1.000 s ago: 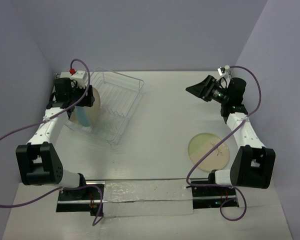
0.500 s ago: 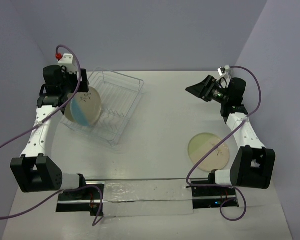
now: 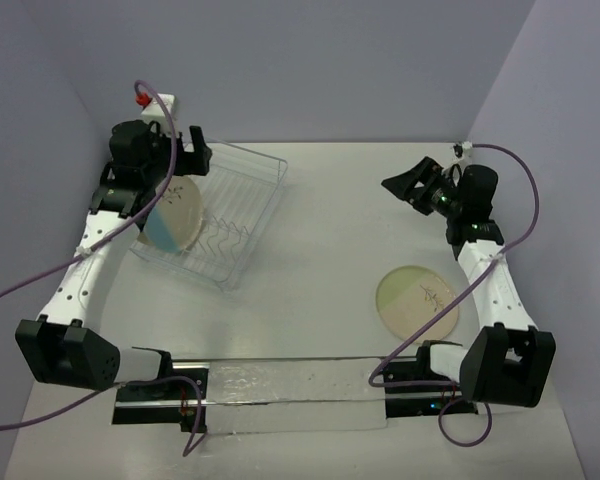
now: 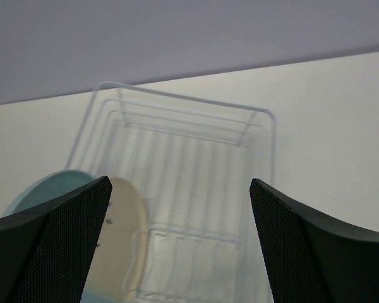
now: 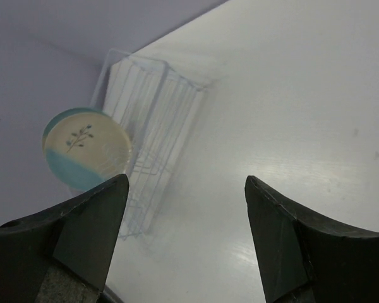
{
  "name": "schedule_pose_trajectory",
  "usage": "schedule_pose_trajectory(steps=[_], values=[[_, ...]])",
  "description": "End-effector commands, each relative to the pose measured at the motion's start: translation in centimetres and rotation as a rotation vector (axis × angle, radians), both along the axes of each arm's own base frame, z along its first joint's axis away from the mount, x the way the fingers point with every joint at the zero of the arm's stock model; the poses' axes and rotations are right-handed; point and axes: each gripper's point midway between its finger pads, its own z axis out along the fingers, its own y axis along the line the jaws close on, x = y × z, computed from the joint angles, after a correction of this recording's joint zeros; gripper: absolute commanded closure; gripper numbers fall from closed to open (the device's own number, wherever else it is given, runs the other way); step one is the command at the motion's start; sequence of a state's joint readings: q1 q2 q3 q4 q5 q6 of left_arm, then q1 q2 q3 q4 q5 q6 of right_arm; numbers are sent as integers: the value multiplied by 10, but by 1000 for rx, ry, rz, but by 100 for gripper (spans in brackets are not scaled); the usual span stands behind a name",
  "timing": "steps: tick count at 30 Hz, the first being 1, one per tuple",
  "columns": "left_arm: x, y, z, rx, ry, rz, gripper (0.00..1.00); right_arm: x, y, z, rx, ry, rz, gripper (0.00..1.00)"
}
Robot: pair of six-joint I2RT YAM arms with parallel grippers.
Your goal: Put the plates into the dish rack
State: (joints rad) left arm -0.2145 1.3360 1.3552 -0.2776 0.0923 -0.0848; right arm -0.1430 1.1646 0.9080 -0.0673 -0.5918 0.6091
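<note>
The wire dish rack (image 3: 248, 205) stands at the back left. A cream plate (image 3: 170, 218) with a light-blue segment stands on edge at the rack's left end. The left wrist view shows that plate (image 4: 123, 240) with a blue-green edge (image 4: 44, 189) behind it. My left gripper (image 3: 192, 150) hangs open above the rack's back left, holding nothing (image 4: 180, 182). A plate (image 3: 417, 303) with a pale-green segment lies flat at the right. My right gripper (image 3: 405, 185) is open and empty, raised over the back right and facing the rack (image 5: 151, 126) and the standing plate (image 5: 85, 148).
Lilac walls close in the back and both sides. Purple cables loop from both arms. A shiny strip (image 3: 290, 385) runs between the two arm bases at the near edge.
My left gripper has opened off the blue plate and lifted away toward the back. The plate stays standing in the rack. My right arm has shifted slightly right.
</note>
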Motion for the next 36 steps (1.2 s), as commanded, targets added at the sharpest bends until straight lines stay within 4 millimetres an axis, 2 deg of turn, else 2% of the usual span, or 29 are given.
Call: schedule_pose_trajectory(steps=[1, 4, 6, 7, 8, 10, 12, 14, 15, 20, 23, 25, 27, 30, 33, 36], values=[[-3, -67, 16, -82, -39, -142, 1, -27, -53, -60, -59, 262, -328, 15], [-3, -117, -11, -78, 37, -220, 1, -49, -71, -91, -26, 372, -387, 12], [-6, -139, -15, -85, 51, -273, 1, -62, -68, -110, 32, 428, -354, 12], [-8, -151, -22, -88, 65, -304, 1, -70, -74, -121, 70, 461, -360, 12], [-10, -158, -26, -89, 74, -319, 1, -75, -79, -129, 88, 484, -377, 12], [-15, -173, -37, -92, 86, -364, 1, -92, -104, -152, 111, 552, -487, 12], [-17, -180, -40, -109, 80, -384, 1, -110, -124, -172, 78, 625, -606, 12], [-20, -184, -45, -123, 95, -406, 1, -119, -136, -180, 39, 649, -673, 11], [-23, -188, -50, -135, 111, -429, 1, -130, -145, -186, 28, 681, -730, 11], [-37, -206, -63, -191, 134, -530, 1, -159, -176, -189, -56, 709, -923, 9], [-38, -216, -63, -209, 123, -580, 1, -173, -195, -185, -85, 706, -1051, 8], [-39, -220, -66, -210, 126, -601, 1, -192, -217, -182, -163, 725, -1201, 8], [-37, -223, -70, -210, 136, -609, 1, -200, -224, -180, -171, 718, -1278, 8], [-35, -226, -72, -204, 146, -619, 1, -205, -222, -187, -170, 738, -1289, 8], [-32, -226, -76, -199, 149, -606, 1, -201, -217, -195, -155, 775, -1238, 8], [-31, -225, -76, -195, 147, -598, 1, -199, -205, -214, -118, 839, -1174, 8]])
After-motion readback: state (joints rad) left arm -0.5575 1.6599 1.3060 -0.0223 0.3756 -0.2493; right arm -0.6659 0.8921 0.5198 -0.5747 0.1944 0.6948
